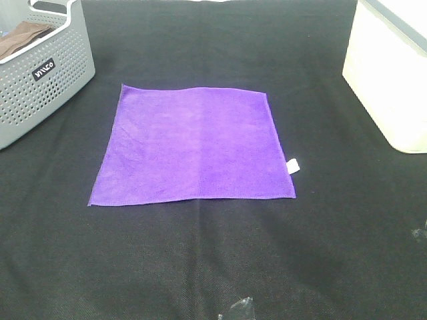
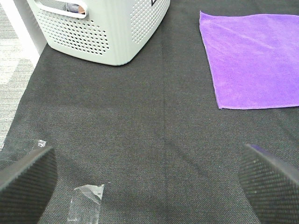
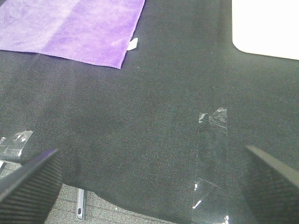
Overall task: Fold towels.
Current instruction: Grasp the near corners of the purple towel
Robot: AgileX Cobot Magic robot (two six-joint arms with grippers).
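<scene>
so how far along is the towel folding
Done: nothing yet; the bright purple square microfibre towel lies flat and fully spread on the black fabric table, its white tag showing at one edge. In hand: nothing; the left claw and right claw are both open, empty and apart from the towel. Left: every fold.
</scene>
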